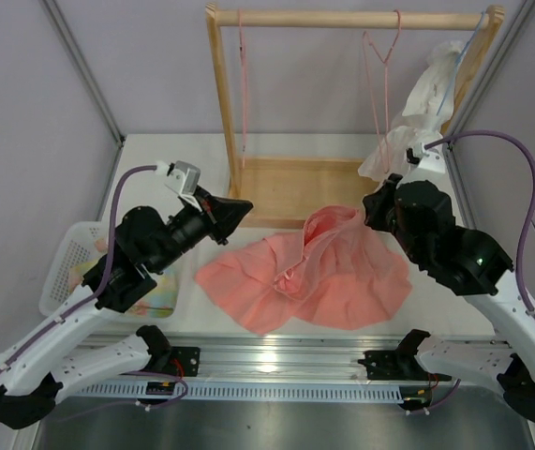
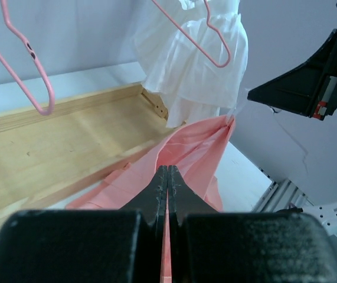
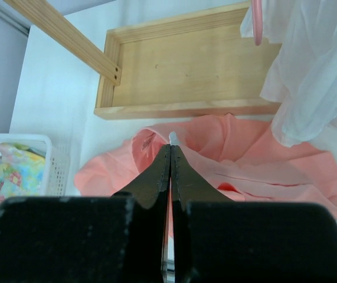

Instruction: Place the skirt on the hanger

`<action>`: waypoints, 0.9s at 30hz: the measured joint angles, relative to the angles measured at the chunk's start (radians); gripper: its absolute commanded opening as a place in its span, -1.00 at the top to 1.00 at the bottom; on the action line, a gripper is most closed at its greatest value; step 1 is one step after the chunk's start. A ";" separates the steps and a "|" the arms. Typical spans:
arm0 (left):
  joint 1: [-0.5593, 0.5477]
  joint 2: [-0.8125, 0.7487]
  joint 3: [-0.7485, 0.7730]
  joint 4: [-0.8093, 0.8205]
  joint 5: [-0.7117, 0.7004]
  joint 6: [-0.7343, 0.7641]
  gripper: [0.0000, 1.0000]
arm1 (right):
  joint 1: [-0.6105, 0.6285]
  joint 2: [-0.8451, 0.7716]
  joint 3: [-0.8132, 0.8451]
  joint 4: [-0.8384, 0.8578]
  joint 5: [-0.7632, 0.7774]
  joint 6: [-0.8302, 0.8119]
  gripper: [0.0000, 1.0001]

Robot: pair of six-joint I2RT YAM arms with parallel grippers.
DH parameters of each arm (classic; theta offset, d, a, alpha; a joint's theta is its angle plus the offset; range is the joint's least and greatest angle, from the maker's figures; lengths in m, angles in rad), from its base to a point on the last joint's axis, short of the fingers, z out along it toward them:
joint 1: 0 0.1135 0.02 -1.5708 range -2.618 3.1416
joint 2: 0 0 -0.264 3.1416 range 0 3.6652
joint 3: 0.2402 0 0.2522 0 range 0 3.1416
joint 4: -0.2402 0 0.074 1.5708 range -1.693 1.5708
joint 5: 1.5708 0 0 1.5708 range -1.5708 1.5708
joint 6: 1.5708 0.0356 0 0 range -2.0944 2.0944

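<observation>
Top view: on the wooden rack [image 1: 351, 17] at twelve o'clock hang two pink hangers, a white garment [image 1: 422, 103] crowding one at three; a basket [image 1: 66, 258] sits at nine. The skirt [image 1: 314, 277] lies crumpled at centre (salmon, one fold raised). Left wrist: left gripper [image 2: 167, 171] closed, empty. Right wrist: right gripper [image 3: 170, 148] closed, skirt at twelve; any pinch unclear.

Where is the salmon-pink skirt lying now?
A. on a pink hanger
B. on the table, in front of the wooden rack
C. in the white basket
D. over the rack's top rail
B: the skirt lies crumpled on the table, just in front of the wooden rack.
</observation>
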 measured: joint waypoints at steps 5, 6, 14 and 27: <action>-0.010 0.077 -0.019 0.022 0.082 -0.008 0.99 | -0.002 0.001 -0.050 0.024 -0.027 0.005 1.00; -0.024 0.098 -0.038 0.032 0.091 -0.009 0.97 | -0.001 -0.003 -0.074 0.027 -0.033 0.009 1.00; -0.206 0.343 -0.202 0.058 0.105 -0.007 0.71 | 0.014 -0.010 -0.244 0.039 -0.063 0.053 1.00; -0.391 0.638 -0.080 0.108 0.101 0.031 0.51 | 0.018 -0.023 -0.262 0.054 -0.061 0.068 1.00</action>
